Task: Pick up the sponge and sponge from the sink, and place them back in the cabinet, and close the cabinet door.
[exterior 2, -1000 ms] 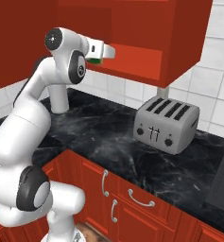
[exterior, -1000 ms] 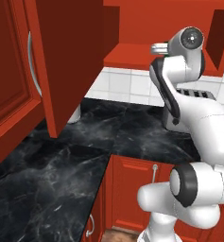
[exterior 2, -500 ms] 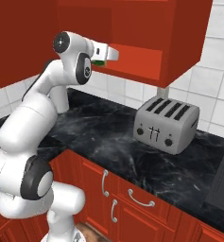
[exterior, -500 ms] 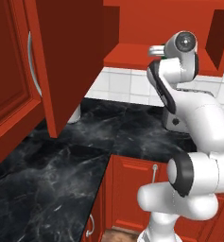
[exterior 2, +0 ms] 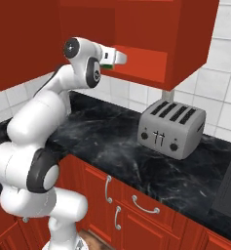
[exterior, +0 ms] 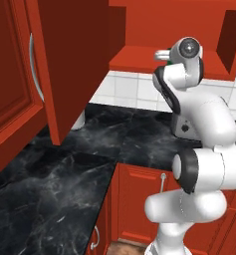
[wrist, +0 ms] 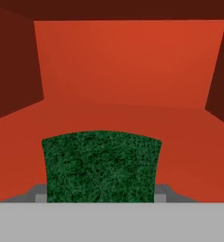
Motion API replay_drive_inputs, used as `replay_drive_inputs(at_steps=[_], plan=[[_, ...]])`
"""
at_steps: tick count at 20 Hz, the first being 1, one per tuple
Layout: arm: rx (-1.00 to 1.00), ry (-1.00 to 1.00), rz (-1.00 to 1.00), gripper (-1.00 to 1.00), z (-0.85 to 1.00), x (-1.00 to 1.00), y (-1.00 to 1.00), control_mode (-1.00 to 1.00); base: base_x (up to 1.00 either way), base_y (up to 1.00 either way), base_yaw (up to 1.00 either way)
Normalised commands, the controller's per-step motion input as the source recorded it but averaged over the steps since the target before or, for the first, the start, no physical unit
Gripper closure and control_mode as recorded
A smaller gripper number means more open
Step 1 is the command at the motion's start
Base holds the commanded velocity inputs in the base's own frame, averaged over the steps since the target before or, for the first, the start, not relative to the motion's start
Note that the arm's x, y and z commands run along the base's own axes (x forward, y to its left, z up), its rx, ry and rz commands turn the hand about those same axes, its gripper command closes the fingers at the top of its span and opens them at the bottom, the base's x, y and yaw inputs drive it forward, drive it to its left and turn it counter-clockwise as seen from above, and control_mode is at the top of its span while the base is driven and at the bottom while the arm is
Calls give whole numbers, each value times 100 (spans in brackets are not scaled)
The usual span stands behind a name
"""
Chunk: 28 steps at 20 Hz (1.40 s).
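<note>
Because the sponge (wrist: 101,165) has to end up back inside the red cabinet (exterior 2: 151,29), the arm is stretched high and level, with its end effector (exterior 2: 116,58) at the front lip of the open shelf (exterior 2: 141,66). The end effector is clamped on the sponge, whose dark green scrubbing face is turned towards the hand camera; a sliver of green shows beside the wrist from the right side. From the hand's own view the sponge sits just above the near part of the shelf floor (wrist: 189,142), and I cannot tell if it touches. The cabinet door (exterior: 64,64) hangs wide open on the left, leaving the way in free. Below, the toaster (exterior 2: 173,128) stands on the black worktop (exterior 2: 102,141), well under the arm. I'd judge the release comes next, then the door.
</note>
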Motion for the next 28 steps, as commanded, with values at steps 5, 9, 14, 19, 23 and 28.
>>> replay_drive_inputs(at_steps=[5,9,14,19,23,28], plan=[[0,0,-1,100,0,40,-5,-100,0,0,0],[0,0,0,100,-2,40,-2,-100,0,0,0],[0,0,0,100,-15,30,-2,-100,0,0,0],[0,0,0,100,-10,32,-6,-100,0,0,0],[0,0,0,100,-3,35,-8,-100,0,0,0],[0,0,0,100,-4,35,-9,-100,0,0,0]])
